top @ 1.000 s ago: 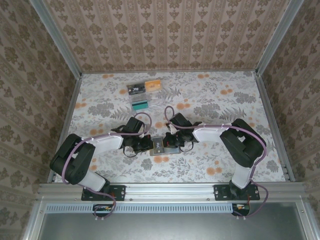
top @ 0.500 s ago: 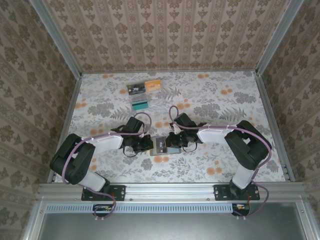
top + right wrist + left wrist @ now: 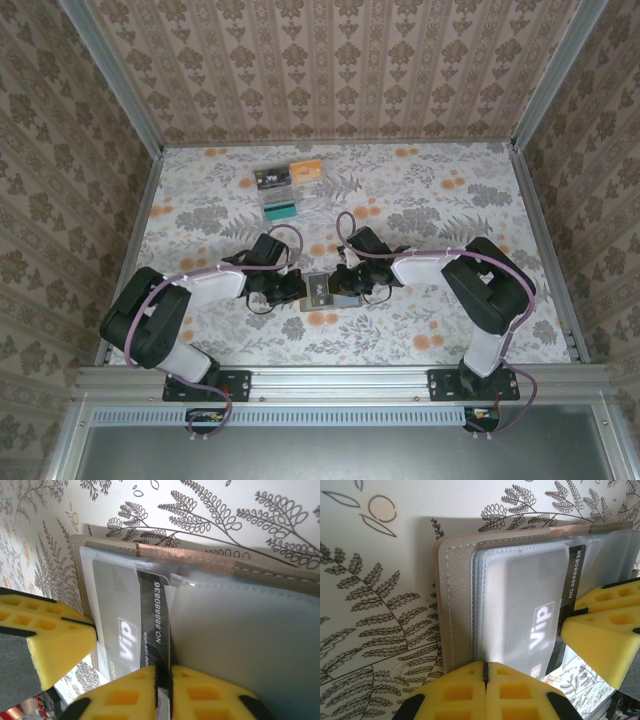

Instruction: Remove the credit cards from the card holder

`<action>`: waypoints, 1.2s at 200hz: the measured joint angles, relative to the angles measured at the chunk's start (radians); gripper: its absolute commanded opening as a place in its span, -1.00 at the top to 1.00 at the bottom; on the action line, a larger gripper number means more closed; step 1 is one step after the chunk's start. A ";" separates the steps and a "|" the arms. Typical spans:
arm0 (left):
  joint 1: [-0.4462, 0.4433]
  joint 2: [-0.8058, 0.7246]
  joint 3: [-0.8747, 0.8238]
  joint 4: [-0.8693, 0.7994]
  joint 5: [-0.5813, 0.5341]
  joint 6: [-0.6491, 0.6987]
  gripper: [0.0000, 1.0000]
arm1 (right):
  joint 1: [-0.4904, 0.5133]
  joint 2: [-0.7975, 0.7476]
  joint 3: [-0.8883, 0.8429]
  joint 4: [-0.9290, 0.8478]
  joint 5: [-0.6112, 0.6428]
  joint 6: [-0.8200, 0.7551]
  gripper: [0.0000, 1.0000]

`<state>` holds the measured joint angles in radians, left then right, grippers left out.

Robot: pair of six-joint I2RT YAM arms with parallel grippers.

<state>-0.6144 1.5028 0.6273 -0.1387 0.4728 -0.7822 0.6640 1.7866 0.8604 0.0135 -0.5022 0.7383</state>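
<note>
The card holder (image 3: 322, 290) lies open on the flowered table between both grippers. Its beige cover (image 3: 455, 605) and clear plastic sleeves (image 3: 240, 630) show close up. My left gripper (image 3: 485, 667) is shut on the near edge of the holder's left panel (image 3: 85, 580), pinning a sleeve. A dark credit card (image 3: 152, 625) printed "Vip" and a number sticks partly out of its sleeve. My right gripper (image 3: 163, 672) is shut on that card's near edge. The same card (image 3: 540, 625) appears in the left wrist view, with a right finger (image 3: 605, 630) beside it. The left fingers (image 3: 45, 640) show at the left of the right wrist view.
A clear tray (image 3: 285, 190) with a dark, an orange and a teal card lies at the back left of the table. Patterned walls and metal rails (image 3: 540, 240) close in the table on three sides.
The right gripper shifted slightly to the right and settled on the card's edge. The left arm and the card holder have barely moved.
</note>
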 measured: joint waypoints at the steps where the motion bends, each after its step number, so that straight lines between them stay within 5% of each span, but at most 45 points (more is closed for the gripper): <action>1: 0.000 0.000 0.000 0.000 0.000 0.000 1.00 | 0.000 0.000 0.000 0.001 0.000 -0.001 0.90; 157: 0.004 -0.065 0.002 -0.041 -0.007 0.001 0.90 | -0.138 -0.242 -0.123 -0.055 -0.008 -0.044 1.00; 240: 0.040 -0.211 0.081 -0.026 -0.002 -0.052 0.18 | -0.193 -0.370 -0.124 -0.172 -0.003 -0.092 1.00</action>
<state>-0.5747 1.2922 0.7086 -0.1642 0.4713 -0.8345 0.4713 1.4170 0.7368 -0.1585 -0.5056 0.6460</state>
